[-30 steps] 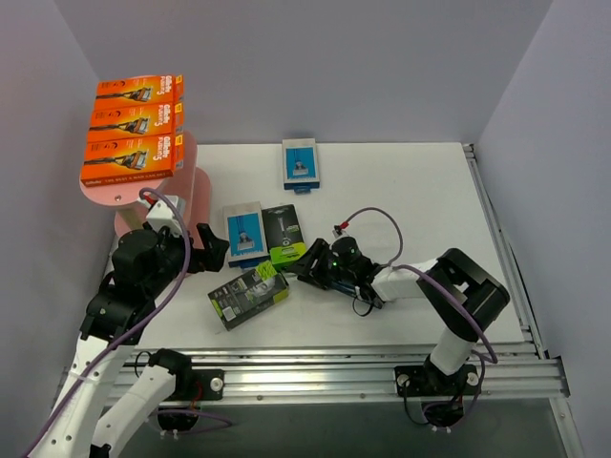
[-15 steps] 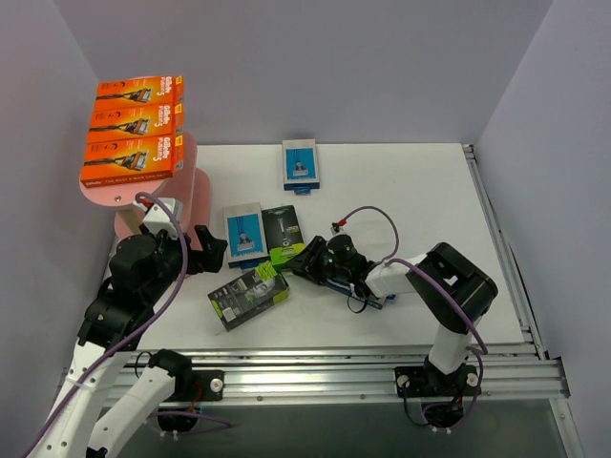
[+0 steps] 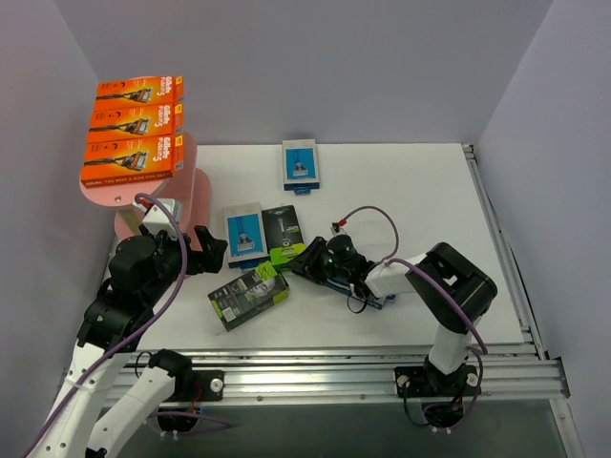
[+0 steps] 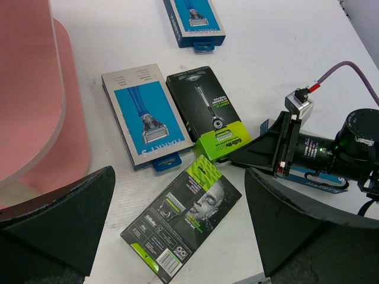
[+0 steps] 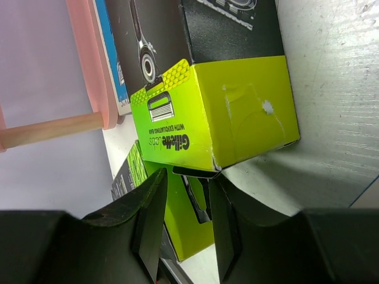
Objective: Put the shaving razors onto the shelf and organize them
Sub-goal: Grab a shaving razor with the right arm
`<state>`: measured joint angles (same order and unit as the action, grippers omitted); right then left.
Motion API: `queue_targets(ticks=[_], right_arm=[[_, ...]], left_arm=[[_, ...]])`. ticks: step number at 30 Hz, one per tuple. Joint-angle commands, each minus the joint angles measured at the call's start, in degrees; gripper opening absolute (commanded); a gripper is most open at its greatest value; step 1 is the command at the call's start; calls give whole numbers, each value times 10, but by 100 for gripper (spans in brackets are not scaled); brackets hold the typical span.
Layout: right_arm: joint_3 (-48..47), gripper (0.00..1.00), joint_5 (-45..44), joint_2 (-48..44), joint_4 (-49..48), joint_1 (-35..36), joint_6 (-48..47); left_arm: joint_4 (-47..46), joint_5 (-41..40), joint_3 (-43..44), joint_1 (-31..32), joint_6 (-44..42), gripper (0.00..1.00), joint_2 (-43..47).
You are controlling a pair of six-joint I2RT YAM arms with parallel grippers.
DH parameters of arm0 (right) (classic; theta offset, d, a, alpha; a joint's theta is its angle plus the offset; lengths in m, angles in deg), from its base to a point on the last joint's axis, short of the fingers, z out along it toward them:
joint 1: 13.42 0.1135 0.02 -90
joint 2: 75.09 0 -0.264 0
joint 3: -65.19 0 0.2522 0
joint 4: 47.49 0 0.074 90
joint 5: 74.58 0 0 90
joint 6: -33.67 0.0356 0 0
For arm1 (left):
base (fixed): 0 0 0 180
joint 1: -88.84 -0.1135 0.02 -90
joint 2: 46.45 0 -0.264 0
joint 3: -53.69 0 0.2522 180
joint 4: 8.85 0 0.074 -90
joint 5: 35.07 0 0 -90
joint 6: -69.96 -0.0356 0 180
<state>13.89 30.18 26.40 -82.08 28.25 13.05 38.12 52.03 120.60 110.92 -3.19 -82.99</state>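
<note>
Flat on table (image 3: 410, 191), just beside blue Harry's pack (image 3: 243, 234): black-and-lime Gillette Labs pack (image 3: 284, 234), lime end at right gripper (image 3: 305, 259). Its fingers (image 5: 148, 236) slightly parted, empty. Spread wide, empty: left gripper (image 3: 208, 250). Likely light, stiff carton, slick; pinch across long edges near lime end.

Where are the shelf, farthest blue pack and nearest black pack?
shelf (image 3: 187, 157), top external view, top board.
farthest blue pack (image 3: 301, 164), top external view, front face.
nearest black pack (image 4: 180, 219), left wrist view, front face.

Three razor packs (image 3: 132, 119) atop shelf (image 3: 187, 162); loose packs (image 3: 244, 234) right, on table (image 3: 410, 191).
</note>
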Motion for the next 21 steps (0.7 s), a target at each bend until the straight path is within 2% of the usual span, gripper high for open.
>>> queue_targets(ticks=[1,15,21], right_arm=[[-16,31,-23,2,-3,1,-9],[-29,28,-44,24,-24,1,17],[-46,17,-55,16,-15,0,23]], left_arm=[[-24,-6,-1,5,-6,100,4],[-23,-10,-1,12,-7,100,6],[-23,-11,-1,14,-7,100,7]])
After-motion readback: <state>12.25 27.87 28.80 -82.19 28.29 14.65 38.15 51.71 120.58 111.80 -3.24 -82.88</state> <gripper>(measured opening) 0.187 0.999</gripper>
